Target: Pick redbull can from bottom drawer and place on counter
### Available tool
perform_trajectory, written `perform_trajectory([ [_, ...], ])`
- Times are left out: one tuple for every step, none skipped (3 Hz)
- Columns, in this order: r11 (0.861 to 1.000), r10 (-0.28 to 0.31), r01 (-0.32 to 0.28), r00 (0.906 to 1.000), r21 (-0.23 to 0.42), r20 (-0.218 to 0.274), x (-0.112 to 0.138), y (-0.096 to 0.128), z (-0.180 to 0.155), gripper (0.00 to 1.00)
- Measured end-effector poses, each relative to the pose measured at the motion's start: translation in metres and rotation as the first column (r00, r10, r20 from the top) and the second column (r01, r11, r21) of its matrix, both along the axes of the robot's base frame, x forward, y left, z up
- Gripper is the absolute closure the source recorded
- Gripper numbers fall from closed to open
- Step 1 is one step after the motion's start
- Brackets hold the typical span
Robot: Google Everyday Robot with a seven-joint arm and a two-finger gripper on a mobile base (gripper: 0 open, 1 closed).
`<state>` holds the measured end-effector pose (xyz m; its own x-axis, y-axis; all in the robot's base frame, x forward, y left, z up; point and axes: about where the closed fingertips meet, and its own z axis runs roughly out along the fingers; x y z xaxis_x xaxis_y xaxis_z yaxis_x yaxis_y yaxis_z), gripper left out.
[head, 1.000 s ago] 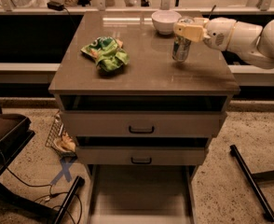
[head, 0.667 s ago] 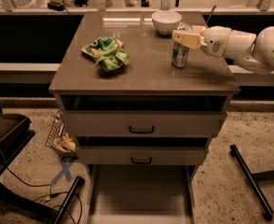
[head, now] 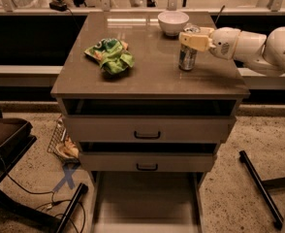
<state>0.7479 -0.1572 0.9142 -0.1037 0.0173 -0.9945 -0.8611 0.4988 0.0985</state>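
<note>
As I log it from the remote station:

1. Tool (head: 195, 40), reaching in from the right and opening around the upper part of the redbull can (head: 186, 59).
2. The can stands upright on the bench (head: 152, 79), right front area.
3. White bowl (head: 173, 22), just behind the can and nearest the tool.
4. Crumpled green bag (head: 111, 56), left half, well apart.
5. Bottom drawer (head: 145, 198), pulled out beneath two upper drawers (head: 147, 129).
6. Black pole (head: 259, 188), lying on the floor at right.
</note>
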Motion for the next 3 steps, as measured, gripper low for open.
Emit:
perform_trajectory([
  [1.000, 0.000, 0.000, 1.0000, 0.000, 0.000, 0.0000, 0.0001, 0.0001, 0.36],
  [1.000, 0.000, 0.000, 1.0000, 0.000, 0.000, 0.0000, 0.0002, 0.0001, 0.13],
  [1.000, 0.005, -0.005, 1.0000, 0.001, -0.001, 0.0004, 0.0036, -0.0001, 0.00],
])
